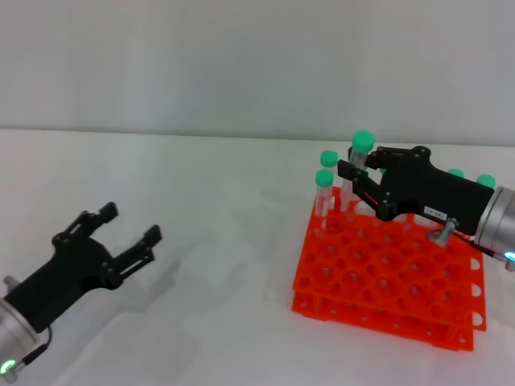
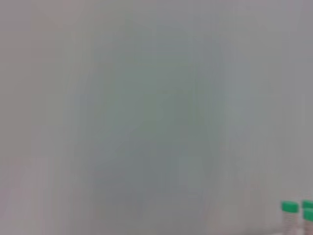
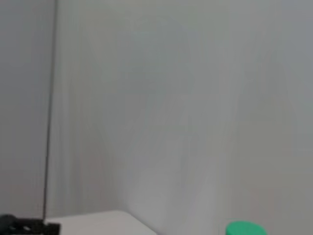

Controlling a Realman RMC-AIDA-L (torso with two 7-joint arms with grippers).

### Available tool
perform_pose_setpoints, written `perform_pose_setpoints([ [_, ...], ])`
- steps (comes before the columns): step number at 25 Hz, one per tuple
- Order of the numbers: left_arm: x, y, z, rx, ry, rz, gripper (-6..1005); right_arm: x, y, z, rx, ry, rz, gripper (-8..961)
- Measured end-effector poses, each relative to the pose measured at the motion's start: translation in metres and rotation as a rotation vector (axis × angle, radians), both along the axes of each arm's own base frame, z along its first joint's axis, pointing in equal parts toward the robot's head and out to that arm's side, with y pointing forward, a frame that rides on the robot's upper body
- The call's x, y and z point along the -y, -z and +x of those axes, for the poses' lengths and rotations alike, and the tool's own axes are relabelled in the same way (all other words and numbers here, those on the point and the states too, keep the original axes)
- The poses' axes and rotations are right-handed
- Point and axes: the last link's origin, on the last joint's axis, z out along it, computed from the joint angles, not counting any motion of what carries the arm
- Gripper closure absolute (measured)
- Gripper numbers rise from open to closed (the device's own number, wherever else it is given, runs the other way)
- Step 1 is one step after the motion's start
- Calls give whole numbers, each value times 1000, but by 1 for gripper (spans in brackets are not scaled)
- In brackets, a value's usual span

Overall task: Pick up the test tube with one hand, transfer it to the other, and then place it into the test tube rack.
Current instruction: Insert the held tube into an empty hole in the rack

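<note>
The test tube, clear with a green cap, stands nearly upright over the back left part of the orange test tube rack. Its lower end is down at the rack's holes. My right gripper, black with a small white label, reaches in from the right and is shut on the tube just below the cap. That cap also shows in the right wrist view. My left gripper hangs open and empty over the table at the lower left, far from the rack.
Two more green-capped tubes stand in the rack's back left corner, and others stand at its back right. Green caps show in the left wrist view. White table lies between the left gripper and the rack.
</note>
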Motion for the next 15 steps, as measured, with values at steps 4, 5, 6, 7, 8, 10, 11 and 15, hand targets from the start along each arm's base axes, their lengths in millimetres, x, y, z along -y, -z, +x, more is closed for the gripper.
perform_pose_setpoints([
  [4,3,-3,-4,9,-19,21,117,1,2,8,10,30,-1,759],
  [5,4,-3,-4,10,-20,24,117,1,2,9,10,37,-3,759],
  [6,4,-4,-5,12,-22,29,117,1,4,11,12,44,-7,759],
  [7,4,-5,-5,14,-25,35,117,1,5,12,17,48,-12,759],
  [8,4,-6,-5,16,-26,39,117,1,6,13,20,51,-14,759],
  [10,4,-7,-5,18,-24,43,117,0,8,14,23,59,-15,758],
  [11,3,-7,-5,19,-22,44,117,-1,8,14,21,64,-11,758],
  [15,0,-7,-2,19,-12,45,117,-2,10,11,5,59,6,758],
])
